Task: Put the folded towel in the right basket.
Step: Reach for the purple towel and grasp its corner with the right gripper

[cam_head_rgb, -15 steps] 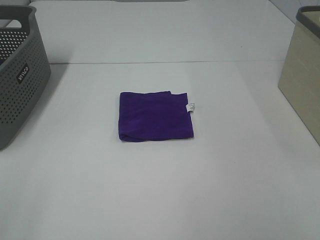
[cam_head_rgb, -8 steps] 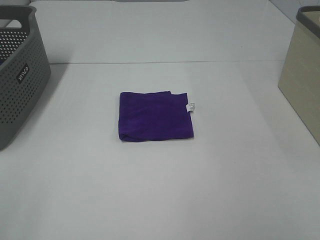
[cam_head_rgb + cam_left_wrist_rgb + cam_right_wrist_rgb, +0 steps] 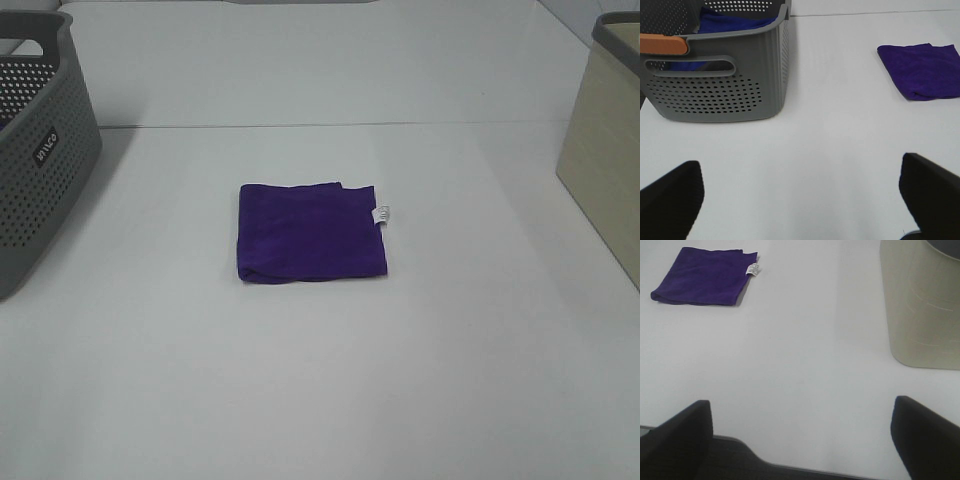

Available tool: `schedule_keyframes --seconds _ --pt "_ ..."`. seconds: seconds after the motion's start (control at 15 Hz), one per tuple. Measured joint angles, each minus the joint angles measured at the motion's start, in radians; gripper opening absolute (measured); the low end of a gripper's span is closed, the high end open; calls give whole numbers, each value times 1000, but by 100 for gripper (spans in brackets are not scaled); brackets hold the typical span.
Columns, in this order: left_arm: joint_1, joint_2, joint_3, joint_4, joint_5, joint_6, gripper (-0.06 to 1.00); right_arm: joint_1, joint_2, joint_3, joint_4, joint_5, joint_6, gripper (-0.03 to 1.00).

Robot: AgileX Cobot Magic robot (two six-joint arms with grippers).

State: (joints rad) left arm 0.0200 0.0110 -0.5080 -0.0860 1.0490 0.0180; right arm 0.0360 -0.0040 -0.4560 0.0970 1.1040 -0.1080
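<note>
A folded purple towel [image 3: 310, 232] with a small white tag lies flat in the middle of the white table; it also shows in the left wrist view [image 3: 922, 70] and the right wrist view [image 3: 704, 275]. The right basket [image 3: 607, 140] is beige and stands at the right edge; it also shows in the right wrist view [image 3: 920, 300]. Neither arm shows in the exterior view. My left gripper [image 3: 800, 195] is open and empty, far from the towel. My right gripper [image 3: 800, 435] is open and empty, near the table's front edge.
A grey perforated basket [image 3: 35, 140] stands at the left edge; in the left wrist view [image 3: 720, 70] it holds purple cloth. The white table [image 3: 320, 380] extends all around the towel.
</note>
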Motion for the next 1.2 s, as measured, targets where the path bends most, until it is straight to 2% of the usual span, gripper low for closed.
schedule_keyframes --seconds 0.4,1.2 --pt "0 0 0 0 0 0 99 0 0 0 -80 0 47 93" --pt "0 0 0 0 0 0 99 0 0 0 -80 0 55 93"
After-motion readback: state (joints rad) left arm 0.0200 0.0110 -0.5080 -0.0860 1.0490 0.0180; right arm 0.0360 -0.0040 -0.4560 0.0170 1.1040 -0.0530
